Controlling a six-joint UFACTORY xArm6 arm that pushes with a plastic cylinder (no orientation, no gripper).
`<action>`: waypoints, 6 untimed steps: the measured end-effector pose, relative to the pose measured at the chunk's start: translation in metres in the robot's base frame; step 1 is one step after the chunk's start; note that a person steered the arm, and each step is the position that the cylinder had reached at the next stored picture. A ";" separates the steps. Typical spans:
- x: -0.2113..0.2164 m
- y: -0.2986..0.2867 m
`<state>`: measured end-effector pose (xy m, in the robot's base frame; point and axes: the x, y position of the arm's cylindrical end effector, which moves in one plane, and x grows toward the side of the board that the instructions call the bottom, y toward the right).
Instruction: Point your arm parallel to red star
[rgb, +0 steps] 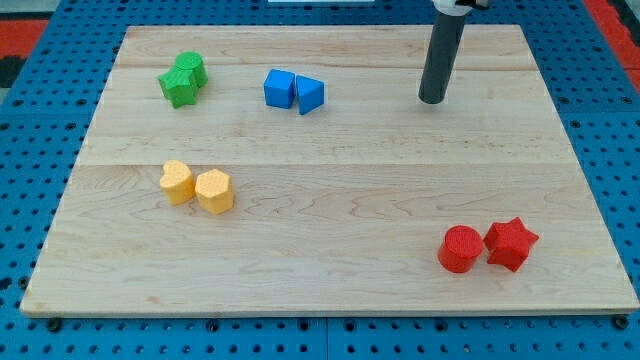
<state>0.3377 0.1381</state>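
Observation:
The red star (511, 243) lies near the view's bottom right of the wooden board (330, 170), touching a red cylinder (461, 249) on its left. My tip (432, 100) rests on the board near the view's top right, far above the red star and somewhat to its left. It touches no block.
Two blue blocks, a cube (279, 88) and a wedge-like one (310, 95), sit left of my tip. Two green blocks (183, 79) lie at the top left. Two yellow blocks (178, 182) (214, 190) lie at mid left. Blue pegboard (40, 150) surrounds the board.

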 end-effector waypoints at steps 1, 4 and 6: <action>0.000 0.000; 0.134 0.196; 0.225 0.188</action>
